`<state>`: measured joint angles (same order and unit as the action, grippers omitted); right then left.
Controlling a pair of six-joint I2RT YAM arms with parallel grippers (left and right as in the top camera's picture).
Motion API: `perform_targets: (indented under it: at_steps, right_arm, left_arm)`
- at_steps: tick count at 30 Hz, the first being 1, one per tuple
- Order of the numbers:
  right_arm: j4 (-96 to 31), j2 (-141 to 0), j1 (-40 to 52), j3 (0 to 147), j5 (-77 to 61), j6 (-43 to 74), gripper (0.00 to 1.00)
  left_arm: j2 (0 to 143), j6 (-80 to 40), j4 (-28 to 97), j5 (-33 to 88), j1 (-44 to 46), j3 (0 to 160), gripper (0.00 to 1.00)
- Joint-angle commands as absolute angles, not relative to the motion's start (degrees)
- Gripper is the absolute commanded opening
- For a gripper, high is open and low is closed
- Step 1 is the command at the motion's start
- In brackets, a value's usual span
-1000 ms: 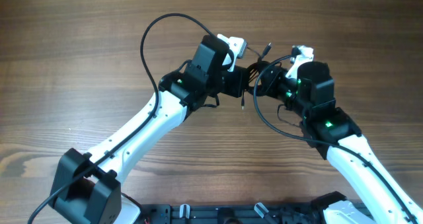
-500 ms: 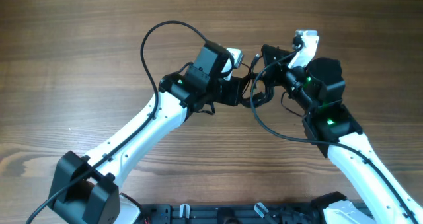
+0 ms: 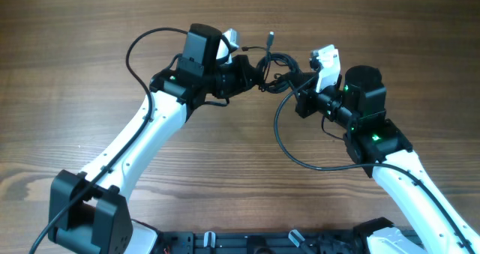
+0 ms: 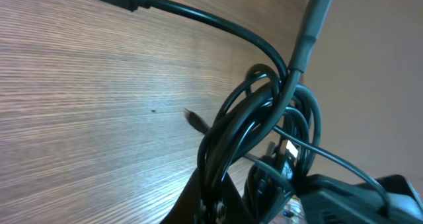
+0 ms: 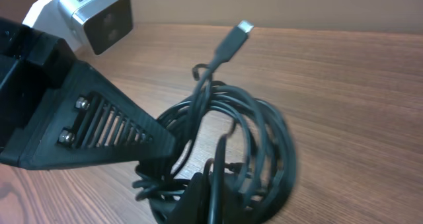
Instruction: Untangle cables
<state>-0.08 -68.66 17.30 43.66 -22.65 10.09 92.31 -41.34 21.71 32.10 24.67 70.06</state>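
Tangled coil of cables hangs toward 12 o'clock above the surface, between both arms; left pincer pinches the coil at its 9 o'clock side, right pincer pinches it at 4 o'clock. One connector tip pokes out toward 12 o'clock.

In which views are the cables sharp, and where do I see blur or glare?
Overhead: evenly lit and sharp, cables clear. Left wrist: they are slightly soft, with a pale sheen on the table. Right wrist: their right edge is blurred, the connector tip sharper.
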Motion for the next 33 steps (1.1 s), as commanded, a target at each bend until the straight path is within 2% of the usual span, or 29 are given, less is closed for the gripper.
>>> perform_targets:
  at_steps: [1, 4, 5, 6, 7, 8, 10, 12, 17, 19, 24, 26, 27, 28, 29, 30, 31, 33]
  right_arm:
    - [0.8, -69.8, 17.1, 44.6, -26.1, 9.0, 0.04]
    - [2.6, -69.8, 17.1, 44.6, -27.0, 9.4, 0.06]
    - [2.1, -69.8, 17.1, 44.6, -26.8, 9.4, 0.11]
    - [1.3, -69.8, 17.1, 44.6, -26.8, 9.4, 0.24]
    - [1.5, -69.5, 16.9, 44.7, -26.8, 11.8, 0.77]
    - [1.8, -68.2, 16.2, 45.0, -26.9, 16.7, 1.0]
    - [2.4, -63.1, 13.2, 45.2, -26.9, 23.9, 1.0]
    - [-0.3, -58.7, 10.1, 45.2, -26.9, 25.7, 1.0]
    - [-14.0, -59.4, 10.7, 45.1, -29.8, 16.9, 1.0]
    - [-13.2, -63.8, 12.8, 45.0, -36.7, 16.2, 1.0]
    - [-1.0, -77.9, 20.5, 45.0, -38.6, 10.3, 0.99]
    - [5.2, -82.2, 21.0, 45.0, -35.1, 10.7, 0.91]
    - [7.5, -83.8, 21.0, 45.0, -32.2, 10.7, 0.84]
    - [9.5, -84.8, 21.0, 45.0, -31.0, 10.7, 0.71]
    - [10.0, -84.9, 21.0, 45.0, -31.1, 10.7, 0.36]
    - [9.9, -84.9, 21.0, 45.0, -31.1, 10.7, 0.12]
    - [9.7, -84.9, 20.9, 45.0, -31.1, 10.7, 0.04]
    - [7.4, -84.3, 20.1, 45.0, -31.0, 12.3, 0.04]
  left_arm:
    - [91.8, -42.2, 20.5, 34.4, 27.6, 70.2, 0.04]
    - [91.8, -40.5, 20.3, 32.0, 30.3, 70.2, 0.04]
    - [91.8, -40.5, 19.9, 31.9, 30.7, 70.2, 0.04]
    - [91.8, -40.5, 19.2, 31.9, 30.8, 70.2, 0.04]
    - [91.8, -40.6, 18.3, 31.3, 30.5, 70.2, 0.04]
    - [91.8, -41.8, 18.5, 29.2, 29.7, 70.2, 0.04]
    - [91.8, -51.0, 18.8, 26.3, 26.7, 70.2, 0.04]
    - [91.8, -58.8, 18.5, 25.8, 23.9, 70.2, 0.04]
    - [91.8, -81.3, 18.2, 25.9, 20.6, 70.2, 0.07]
    - [91.8, -87.8, 18.2, 25.9, 20.9, 70.2, 0.07]
    - [91.8, -87.9, 18.2, 29.5, 21.9, 70.2, 0.04]
    - [91.8, -87.9, 18.2, 30.6, 22.4, 70.2, 0.04]
    - [91.8, -87.9, 18.2, 30.6, 22.7, 70.2, 0.04]
    - [91.8, -87.9, 18.2, 30.6, 23.0, 70.2, 0.04]
    - [91.8, -87.9, 18.2, 30.6, 23.2, 70.2, 0.04]
    - [91.8, -87.9, 18.2, 30.6, 23.2, 70.2, 0.04]
    - [91.8, -87.9, 18.2, 30.6, 23.1, 70.2, 0.04]
    - [91.8, -87.4, 18.1, 30.5, 22.8, 70.2, 0.04]
